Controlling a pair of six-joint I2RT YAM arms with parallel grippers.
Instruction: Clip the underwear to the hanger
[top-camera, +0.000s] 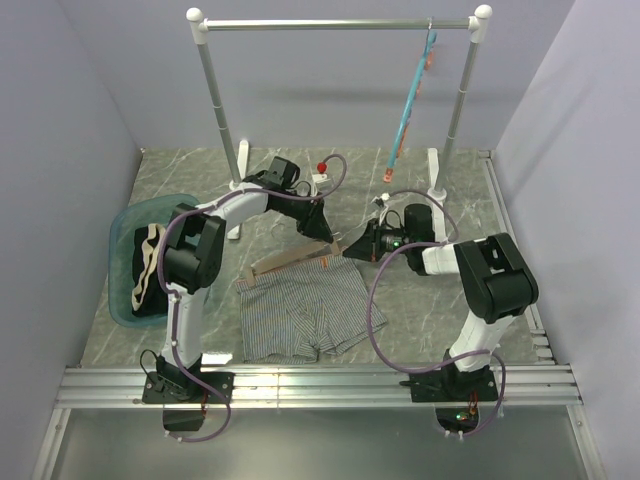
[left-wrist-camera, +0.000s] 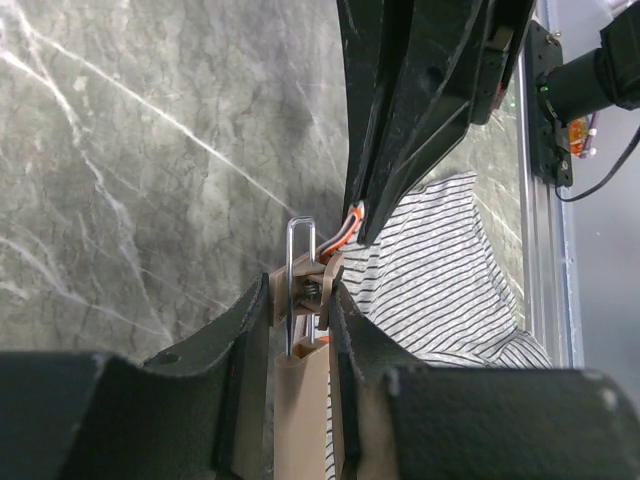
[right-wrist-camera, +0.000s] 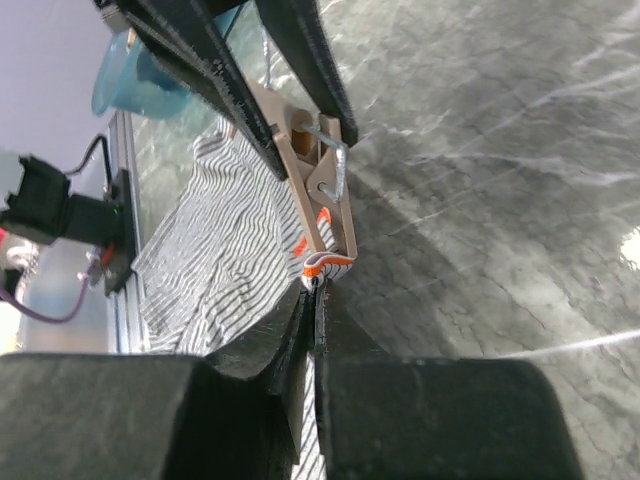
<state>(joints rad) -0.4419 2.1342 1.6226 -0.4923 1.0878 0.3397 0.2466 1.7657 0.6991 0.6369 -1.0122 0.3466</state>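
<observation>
You are working on feeding the waistband into the clip. The underwear (top-camera: 300, 310) is lying flat on the table (top-camera: 470, 200) between the arms, with the hanger (top-camera: 285, 264) resting along its top edge. Your left gripper (left-wrist-camera: 300, 305) is gripping the hanger at its end clip (right-wrist-camera: 325, 205). Your right gripper (right-wrist-camera: 313, 297) is pinching the waistband corner, fully closed, at the clip's mouth. Next you are probably pushing the cloth deeper in, then letting the clip bite.

The hanger (top-camera: 285, 262) lies behind the underwear (top-camera: 300, 312), with the basket (top-camera: 120, 270) at their left.
</observation>
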